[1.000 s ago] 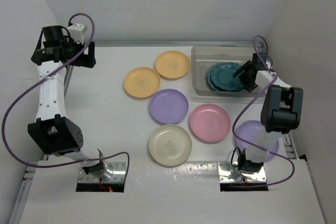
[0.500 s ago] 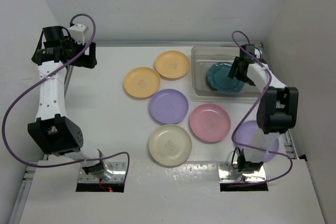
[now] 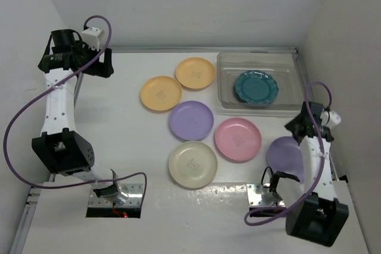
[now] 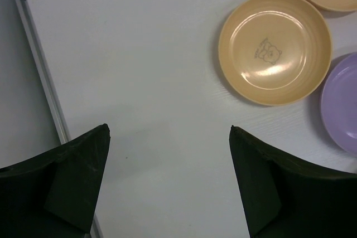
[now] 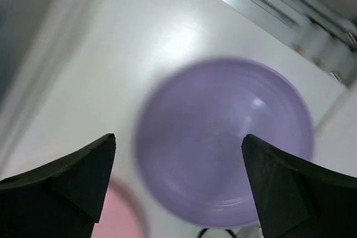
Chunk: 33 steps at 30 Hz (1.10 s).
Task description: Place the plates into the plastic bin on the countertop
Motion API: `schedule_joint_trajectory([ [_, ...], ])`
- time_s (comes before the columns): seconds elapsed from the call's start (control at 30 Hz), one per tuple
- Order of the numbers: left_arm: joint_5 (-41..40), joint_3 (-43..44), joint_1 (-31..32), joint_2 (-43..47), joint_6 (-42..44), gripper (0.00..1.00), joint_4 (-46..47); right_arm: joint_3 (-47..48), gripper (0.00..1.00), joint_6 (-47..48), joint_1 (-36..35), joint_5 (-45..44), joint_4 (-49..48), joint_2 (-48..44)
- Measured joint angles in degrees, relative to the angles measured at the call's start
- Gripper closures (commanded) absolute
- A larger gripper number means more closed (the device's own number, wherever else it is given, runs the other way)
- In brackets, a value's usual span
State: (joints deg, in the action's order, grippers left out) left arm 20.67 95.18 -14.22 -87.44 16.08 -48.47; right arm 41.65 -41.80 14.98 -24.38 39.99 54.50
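"Starting wide, what does the top camera give you?"

"I've got the white countertop with the clear plastic bin at its far right, close to the back wall. A scallop-edged dark teal plate lies inside the bin; I cannot tell from above whether a second one sits under it."

"And the plates outside it?"

"Six on the countertop. Two yellow-orange plates sit just left of the bin, the nearer one set further left. A lilac plate is below them, a pink plate to its lower right, and a cream plate nearest the arm bases. A second lilac plate lies by the right edge, partly hidden by my right arm."

"Grippers?"

"My right gripper hangs above that second lilac plate with its jaws spread wide and nothing between them; its wrist view is blurred. My left gripper is up at the far left, jaws also wide apart and empty, over bare countertop with a yellow-orange plate off to its right."
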Motion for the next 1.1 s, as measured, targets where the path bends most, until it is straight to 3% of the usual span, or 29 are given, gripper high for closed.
schedule_joint_trajectory([
  [0.2,2.1,0.0,2.6,-0.9,0.0,0.11,0.0,-14.1,0.07,-6.5,13.1,-5.1,7.1,-8.9],
  [0.43,3.7,0.0,4.9,-1.2,0.2,0.11,-0.6,-20.4,0.27,-12.4,24.5,-6.7,6.4,-10.2],
  [0.87,4.0,0.0,5.2,-1.3,0.4,0.11,-2.1,-25.0,0.36,-20.9,25.9,-4.7,3.0,-8.1],
  [0.93,4.0,0.0,5.2,-1.3,0.4,0.11,-2.3,-25.9,0.41,-22.1,25.9,-5.0,2.1,-7.5],
  [1.03,4.0,0.0,5.2,-1.3,0.6,0.11,-2.5,-26.0,0.62,-22.6,26.1,-5.7,2.7,-7.3],
  [1.1,4.0,0.0,5.2,-1.3,0.8,0.11,-2.6,-26.0,0.85,-22.8,26.3,-7.0,4.0,-7.4],
])
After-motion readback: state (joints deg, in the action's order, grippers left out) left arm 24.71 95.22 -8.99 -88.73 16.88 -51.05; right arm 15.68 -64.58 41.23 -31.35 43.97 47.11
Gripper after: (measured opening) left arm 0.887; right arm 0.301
